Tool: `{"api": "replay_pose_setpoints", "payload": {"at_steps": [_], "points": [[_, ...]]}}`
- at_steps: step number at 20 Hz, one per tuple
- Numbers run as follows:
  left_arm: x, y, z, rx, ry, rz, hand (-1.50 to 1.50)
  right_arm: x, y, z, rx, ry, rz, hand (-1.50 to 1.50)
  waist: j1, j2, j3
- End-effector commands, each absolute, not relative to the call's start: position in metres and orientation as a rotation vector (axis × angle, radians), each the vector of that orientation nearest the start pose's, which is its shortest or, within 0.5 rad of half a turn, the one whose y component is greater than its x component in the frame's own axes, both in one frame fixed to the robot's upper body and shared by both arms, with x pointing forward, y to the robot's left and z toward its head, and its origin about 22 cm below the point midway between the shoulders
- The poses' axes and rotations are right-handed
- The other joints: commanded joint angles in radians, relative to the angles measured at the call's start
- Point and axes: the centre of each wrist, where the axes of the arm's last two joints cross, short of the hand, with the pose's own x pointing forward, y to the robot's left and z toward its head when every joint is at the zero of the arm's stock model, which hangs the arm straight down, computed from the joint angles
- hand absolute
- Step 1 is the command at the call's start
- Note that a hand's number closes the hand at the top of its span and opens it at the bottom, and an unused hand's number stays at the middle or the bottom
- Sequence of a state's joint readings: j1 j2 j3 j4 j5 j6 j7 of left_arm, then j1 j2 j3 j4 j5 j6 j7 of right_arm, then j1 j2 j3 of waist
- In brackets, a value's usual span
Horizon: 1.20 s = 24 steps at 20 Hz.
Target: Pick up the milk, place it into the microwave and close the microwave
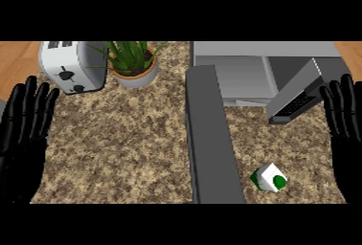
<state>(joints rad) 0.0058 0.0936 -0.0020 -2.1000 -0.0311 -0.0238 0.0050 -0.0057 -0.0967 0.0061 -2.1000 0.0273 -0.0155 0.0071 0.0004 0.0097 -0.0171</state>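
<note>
Milk (pixel 269 178) at lower right on counter (pixel 120 143), untouched; both hands flat, empty; right hand (pixel 346 124) should descend squarely, curl round carton.

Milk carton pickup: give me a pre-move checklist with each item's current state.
1. Milk carton in view on the counter, nothing on top of it: ok.
2. Right hand open and holding nothing: ok.
3. Left hand open, at the view's left edge, away from the carton: ok.
4. Microwave door swung open: ok.
5. Microwave cavity free of items: cannot tell, only partly seen.
6. Toaster and potted plant away from the carton: ok.
</note>
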Motion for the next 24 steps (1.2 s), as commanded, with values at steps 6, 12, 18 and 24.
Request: {"api": "replay_pose_setpoints", "payload": {"at_steps": [6, 12, 18, 24], "points": [[0.218, 0.224, 0.110, 0.083, -2.101, -0.154, -1.50, 0.136, -0.251, 0.105, 0.052, -2.108, 0.189, -1.50, -0.016, -0.012, 0.018], [0.196, 0.197, 0.075, -0.090, -1.946, 0.018, -1.50, 0.099, -0.254, 0.078, 0.169, -1.934, 0.156, -1.50, -0.016, -0.014, 0.018], [0.190, 0.160, 0.045, -0.059, -1.947, -0.007, -1.50, 0.065, -0.267, 0.045, 0.171, -1.886, 0.183, -1.50, -0.020, -0.013, 0.018], [0.171, 0.140, 0.029, -0.080, -1.941, 0.016, -1.50, 0.057, -0.297, 0.001, 0.090, -1.878, 0.158, -1.50, -0.009, -0.012, 0.017]]}}
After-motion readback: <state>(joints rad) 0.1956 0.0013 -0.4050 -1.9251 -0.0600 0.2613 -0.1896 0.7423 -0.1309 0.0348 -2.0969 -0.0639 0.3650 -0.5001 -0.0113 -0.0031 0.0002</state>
